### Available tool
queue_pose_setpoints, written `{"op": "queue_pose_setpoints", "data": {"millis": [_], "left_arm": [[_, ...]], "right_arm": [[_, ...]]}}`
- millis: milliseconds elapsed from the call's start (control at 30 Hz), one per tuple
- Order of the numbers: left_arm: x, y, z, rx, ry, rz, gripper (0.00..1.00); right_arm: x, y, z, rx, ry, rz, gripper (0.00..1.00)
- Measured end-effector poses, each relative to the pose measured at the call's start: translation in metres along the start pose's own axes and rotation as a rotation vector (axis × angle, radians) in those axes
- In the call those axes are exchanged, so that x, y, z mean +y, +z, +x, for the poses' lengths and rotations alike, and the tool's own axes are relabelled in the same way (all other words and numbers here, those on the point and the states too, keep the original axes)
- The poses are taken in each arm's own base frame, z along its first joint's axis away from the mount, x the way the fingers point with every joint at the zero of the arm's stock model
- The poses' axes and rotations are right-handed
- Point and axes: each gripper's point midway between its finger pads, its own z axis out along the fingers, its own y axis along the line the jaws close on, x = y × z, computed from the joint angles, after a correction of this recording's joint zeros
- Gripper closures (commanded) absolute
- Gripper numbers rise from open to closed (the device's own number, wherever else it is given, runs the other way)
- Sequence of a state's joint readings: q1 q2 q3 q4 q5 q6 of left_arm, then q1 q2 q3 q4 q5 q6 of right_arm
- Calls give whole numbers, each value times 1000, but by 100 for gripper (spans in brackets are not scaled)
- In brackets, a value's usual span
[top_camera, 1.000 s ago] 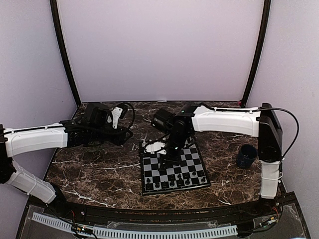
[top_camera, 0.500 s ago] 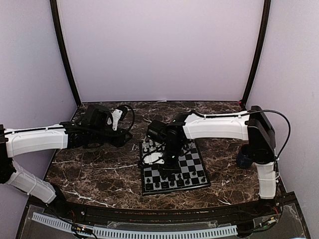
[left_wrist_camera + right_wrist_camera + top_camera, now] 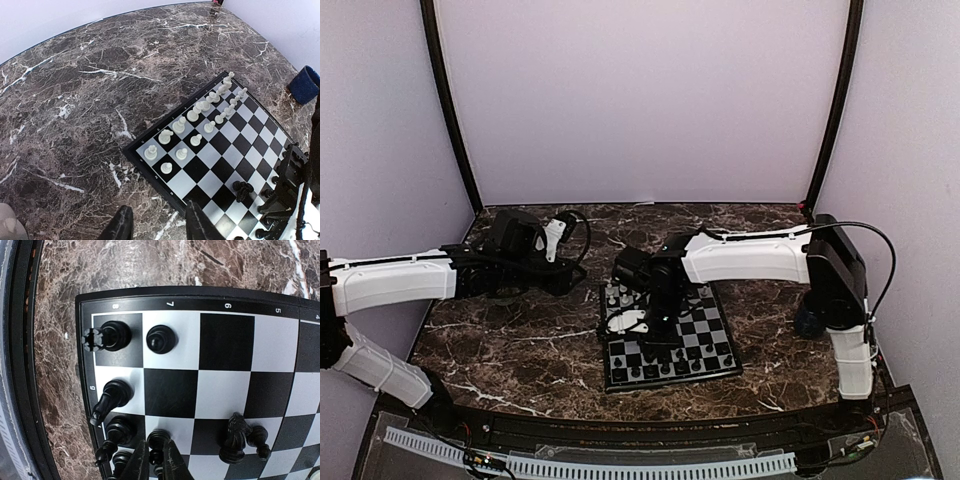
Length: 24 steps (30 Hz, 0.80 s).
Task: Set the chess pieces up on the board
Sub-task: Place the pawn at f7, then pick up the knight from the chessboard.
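Lilac walls are closing in a dark marble table on three sides.

- **Board:** You are looking at the board lying flat on the table, a little right of centre and turned slightly askew to the table's near edge.
- **Chess pieces:** The chess pieces are standing on the board in two groups.
  - The white pieces are lining up in two rows along the far edge.
  - The black pieces are gathering along the near edge, with a rook sitting on a corner square and a pawn just beside it.
  - A black knight is standing further along, apart from those two.
- **Right tool:** Your right tool is hanging low over the left part of the board, among the black pieces. Its fingers are standing almost pressed together, pinching the top of a black piece. That piece is sitting in the second row from the near edge.
- **Left tool:** Your left tool is hovering above the table, off the board's far-left side. Its fingers are standing spread apart, with marble and the board's dark rim showing between them.
- **Blue cup:** A blue cup is standing on the table to the right of the board. It is partly hiding behind the right arm in the top view.
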State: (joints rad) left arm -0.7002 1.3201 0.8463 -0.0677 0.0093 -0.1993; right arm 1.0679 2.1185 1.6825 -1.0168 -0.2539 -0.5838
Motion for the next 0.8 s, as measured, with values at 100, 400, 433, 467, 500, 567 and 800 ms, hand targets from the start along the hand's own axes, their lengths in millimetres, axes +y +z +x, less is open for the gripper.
{"op": "queue_pose_setpoints", "data": {"millis": [100,400,433,467,500,567,800], "left_arm": [[0,0,-1,-3,-1,2,62],[-2,0,-2,-7,-7,11,62],[-2,0,-2,-7,-7,11,62],[-2,0,-2,-7,-7,12,62],[-2,0,-2,-6,-7,12,62],[-2,0,-2,-7,-7,13,61],[-3,0,-2,-6,-15,17,62]], "right_arm": [[-3,0,0,1,2,13,83],[-6,-2,-1,-17,26,7,75],[-7,-4,-1,-23,33,1,74],[-8,-6,0,-31,41,-3,74],[-10,-9,1,-38,49,-3,74],[-17,-19,3,-62,68,4,74],[-43,-49,11,-124,101,88,74]]}}
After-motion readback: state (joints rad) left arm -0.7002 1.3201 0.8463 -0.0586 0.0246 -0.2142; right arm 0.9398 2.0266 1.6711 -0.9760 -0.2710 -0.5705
